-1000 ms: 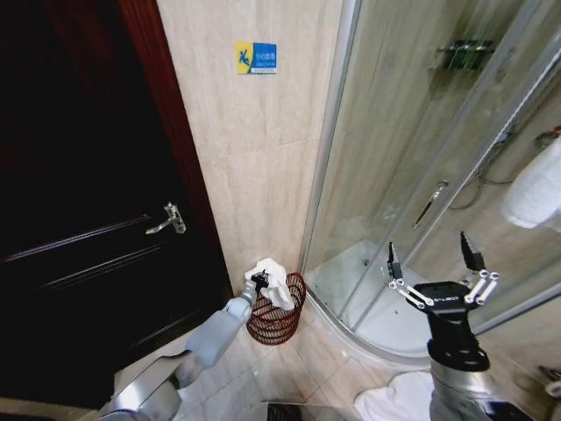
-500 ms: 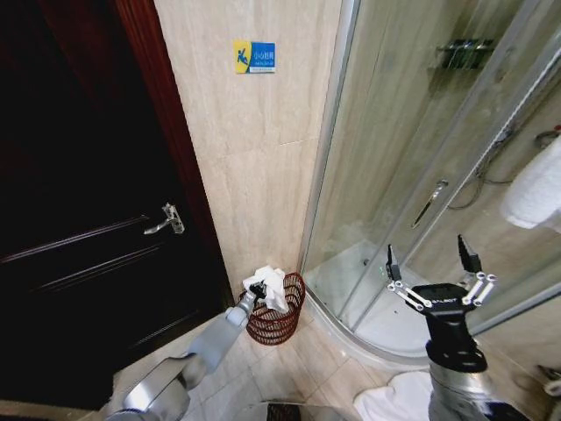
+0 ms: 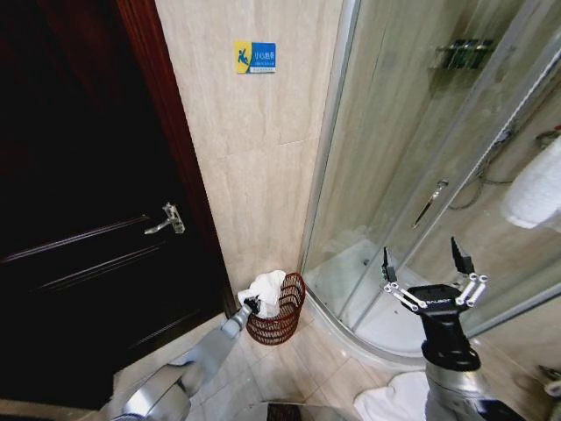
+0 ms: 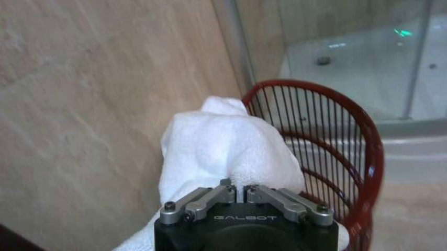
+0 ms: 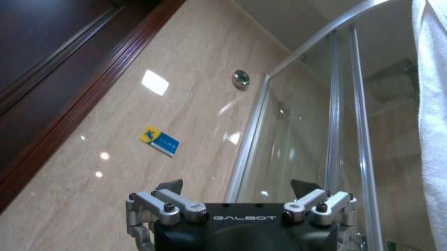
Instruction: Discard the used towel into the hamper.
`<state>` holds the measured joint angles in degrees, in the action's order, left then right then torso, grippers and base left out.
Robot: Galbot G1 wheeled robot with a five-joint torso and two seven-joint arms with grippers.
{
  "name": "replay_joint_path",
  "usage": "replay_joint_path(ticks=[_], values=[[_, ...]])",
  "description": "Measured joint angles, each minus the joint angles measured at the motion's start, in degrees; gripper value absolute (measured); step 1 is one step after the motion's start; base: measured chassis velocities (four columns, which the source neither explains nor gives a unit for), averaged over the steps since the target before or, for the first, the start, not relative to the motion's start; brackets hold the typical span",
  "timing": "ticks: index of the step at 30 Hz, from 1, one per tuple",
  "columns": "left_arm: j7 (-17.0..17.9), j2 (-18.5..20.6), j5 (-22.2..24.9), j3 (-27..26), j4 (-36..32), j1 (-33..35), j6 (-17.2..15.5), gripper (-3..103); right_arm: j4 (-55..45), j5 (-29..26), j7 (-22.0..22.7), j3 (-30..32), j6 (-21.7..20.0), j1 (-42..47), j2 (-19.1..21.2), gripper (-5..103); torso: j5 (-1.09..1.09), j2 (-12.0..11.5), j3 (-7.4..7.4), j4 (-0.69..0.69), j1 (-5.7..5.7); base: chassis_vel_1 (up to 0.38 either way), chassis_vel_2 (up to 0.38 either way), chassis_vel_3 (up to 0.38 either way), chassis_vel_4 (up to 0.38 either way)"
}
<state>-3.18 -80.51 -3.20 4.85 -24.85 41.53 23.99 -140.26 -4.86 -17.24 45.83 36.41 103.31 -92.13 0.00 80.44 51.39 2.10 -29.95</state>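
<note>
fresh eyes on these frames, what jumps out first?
The white towel bunched over the near rim of the reddish-brown hamper, which stands on the floor in the corner between the marble wall and the glass shower enclosure. The left gripper is right at the towel, shut on its lower part in the left wrist view. The right gripper is raised in front of the shower glass, fingers spread and holding nothing.
</note>
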Motion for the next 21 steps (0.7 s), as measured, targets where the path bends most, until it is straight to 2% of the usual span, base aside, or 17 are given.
replay_joint_path(ticks=[9, 15, 17, 21], values=[[-2.83, 2.08, -2.92, -0.85, -0.29, 1.63, 2.33, 4, 0.31, 0.63, -0.05, -0.62, -0.01, -0.26, 0.00, 100, -0.01, 0.00, 0.00, -0.01, 0.00, 0.000, 0.000, 0.000, 0.000], [-6.00, 4.16, -3.83, -1.75, -1.34, 2.82, 5.67, 4, 0.52, 0.55, -0.19, -0.49, -0.02, -0.33, 0.00, 100, 0.00, 0.00, 0.00, 0.00, 0.00, 0.000, 0.000, 0.000, 0.000], [-8.34, 4.70, -3.80, -1.98, -2.33, 2.79, 7.60, 4, 0.58, 0.51, -0.30, -0.50, -0.01, -0.31, 0.00, 100, 0.00, 0.00, 0.00, 0.01, 0.00, 0.000, 0.000, 0.000, 0.000], [-9.85, 4.48, -1.56, -1.50, -3.68, 1.49, 8.85, 4, 0.67, 0.50, -0.61, -0.66, 0.24, -0.15, 0.00, 100, 0.01, 0.00, 0.00, 0.01, 0.00, 0.000, 0.000, 0.000, 0.000]])
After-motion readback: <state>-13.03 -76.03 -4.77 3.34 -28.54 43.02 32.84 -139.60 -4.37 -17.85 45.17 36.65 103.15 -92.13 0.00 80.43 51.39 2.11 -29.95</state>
